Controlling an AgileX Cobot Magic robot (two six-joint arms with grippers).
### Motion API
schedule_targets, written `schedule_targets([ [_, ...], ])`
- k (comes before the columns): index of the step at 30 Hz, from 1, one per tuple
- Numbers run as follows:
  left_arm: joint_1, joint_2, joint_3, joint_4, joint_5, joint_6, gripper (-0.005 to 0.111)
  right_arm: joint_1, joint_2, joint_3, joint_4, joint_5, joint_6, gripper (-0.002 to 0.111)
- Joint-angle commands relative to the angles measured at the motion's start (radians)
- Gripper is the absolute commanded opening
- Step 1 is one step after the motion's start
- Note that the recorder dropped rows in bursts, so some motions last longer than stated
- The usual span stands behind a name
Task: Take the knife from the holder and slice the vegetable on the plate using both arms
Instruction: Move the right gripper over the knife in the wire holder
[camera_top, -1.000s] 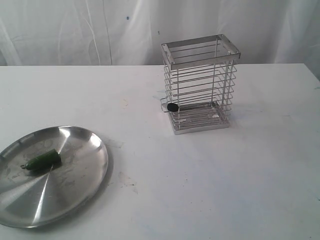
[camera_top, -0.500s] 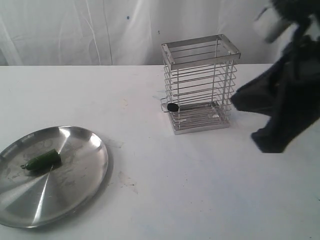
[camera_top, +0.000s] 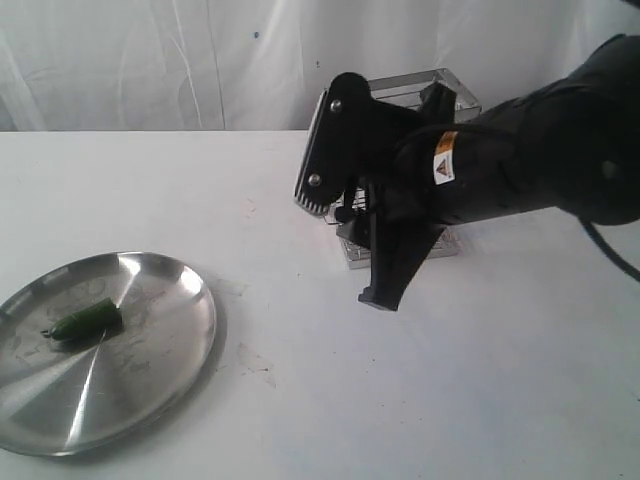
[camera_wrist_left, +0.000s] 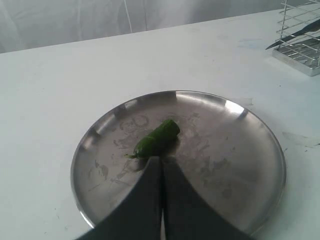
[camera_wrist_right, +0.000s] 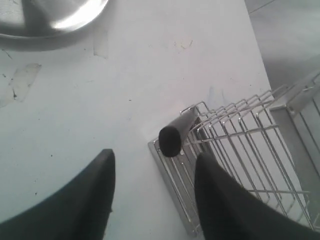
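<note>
1. One plate (camera_top: 150, 300), round and shiny steel, lies on the white table (camera_top: 450, 380) at the far left of the exterior view.
2. One vegetable (camera_top: 88, 320), a single stubby dark green piece in one whole length, rests on the plate's left half.
3. The left gripper (camera_wrist_left: 161, 162) appears only in its own wrist view. Its two fingers are pressed together with nothing between them. Their tips hang over the plate, just beside the vegetable; whether they touch it cannot be told.
4. One knife (camera_wrist_right: 170, 141) sits low in the holder. The round black end of its handle pokes out through the wires on the side facing the plate, and its blade cannot be made out.
5. One holder (camera_wrist_right: 172, 189), a silver wire basket, stands upright well apart from the plate, mostly hidden behind the right arm (camera_top: 530, 150) in the exterior view.
6. The right gripper (camera_wrist_right: 155, 155) has its two fingers spread wide and grasps nothing. The knife's handle end lies just ahead of the gap between them, untouched.
</note>
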Motion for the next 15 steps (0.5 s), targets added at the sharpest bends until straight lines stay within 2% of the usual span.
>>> schedule_targets([
  [1,-0.005,-0.004,0.003,-0.002,-0.001,0.0,0.0,0.007,0.06,-0.008,-0.023,-0.067,0.002,0.047],
  [15,-0.005,-0.004,0.003,-0.002,-0.001,0.0,0.0,0.007,0.253,-0.118,-0.127,-0.063,0.002,0.047],
])
